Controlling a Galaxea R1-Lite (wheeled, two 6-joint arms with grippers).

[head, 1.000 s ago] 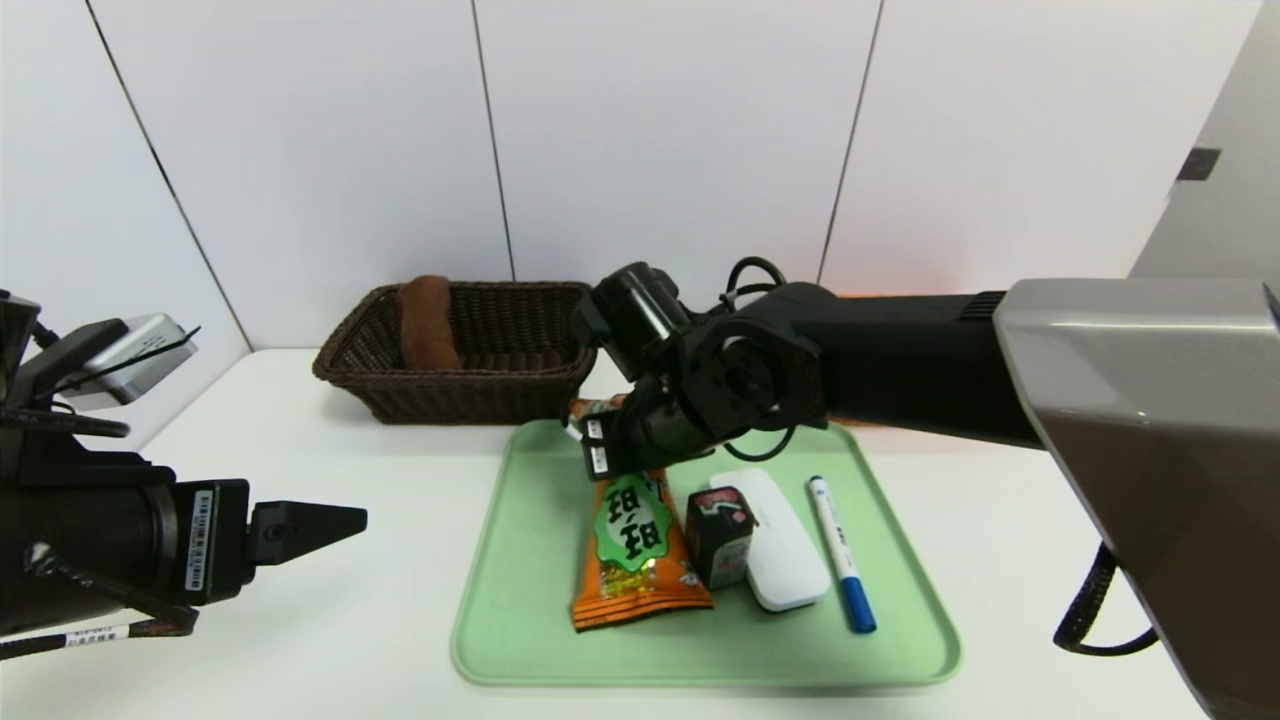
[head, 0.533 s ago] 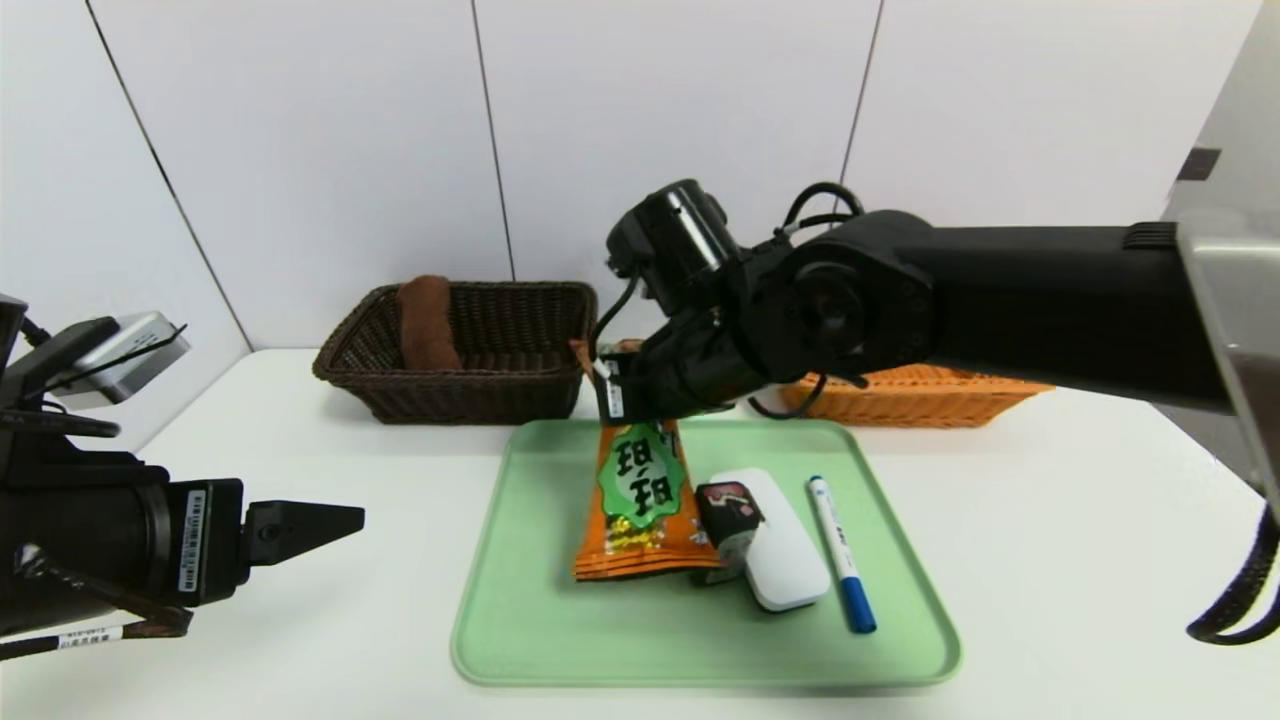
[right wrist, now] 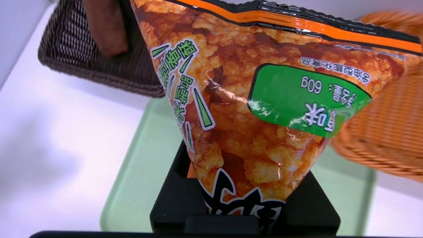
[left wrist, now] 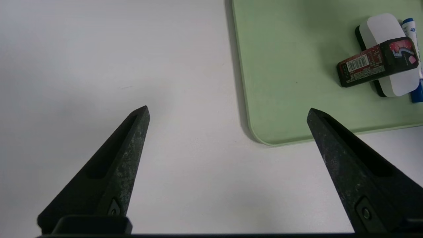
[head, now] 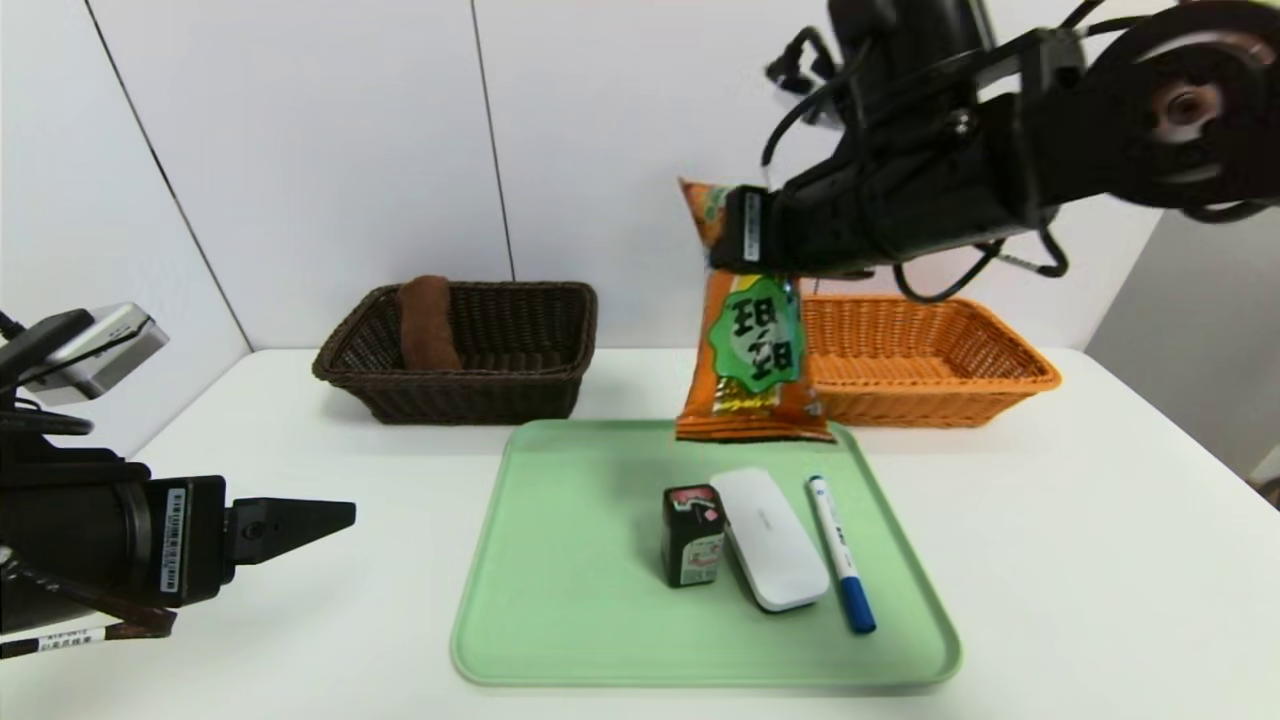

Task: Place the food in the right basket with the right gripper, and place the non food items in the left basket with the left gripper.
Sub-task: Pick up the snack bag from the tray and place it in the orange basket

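Note:
My right gripper (head: pixel 735 240) is shut on the upper part of an orange snack bag (head: pixel 752 350) with a green label, which hangs in the air above the far edge of the green tray (head: pixel 560 620), beside the orange right basket (head: pixel 930 365). In the right wrist view the snack bag (right wrist: pixel 251 99) fills the space between the jaws of the right gripper (right wrist: pixel 244 198). A small black box (head: pixel 692 535), a white case (head: pixel 768 538) and a blue-capped marker (head: pixel 840 552) lie on the tray. The dark left basket (head: pixel 470 350) holds a brown item (head: pixel 428 322). My left gripper (left wrist: pixel 228 114) is open over the table, left of the tray.
White wall panels stand right behind both baskets. White tabletop (head: pixel 330 440) lies between my left gripper and the tray. The tray's near left corner (left wrist: pixel 264 138) shows between the left fingers.
My right arm has lifted the snack bag off the tray and carried it up and to the right, uncovering the orange basket. The black box now stands upright. The left arm stayed still.

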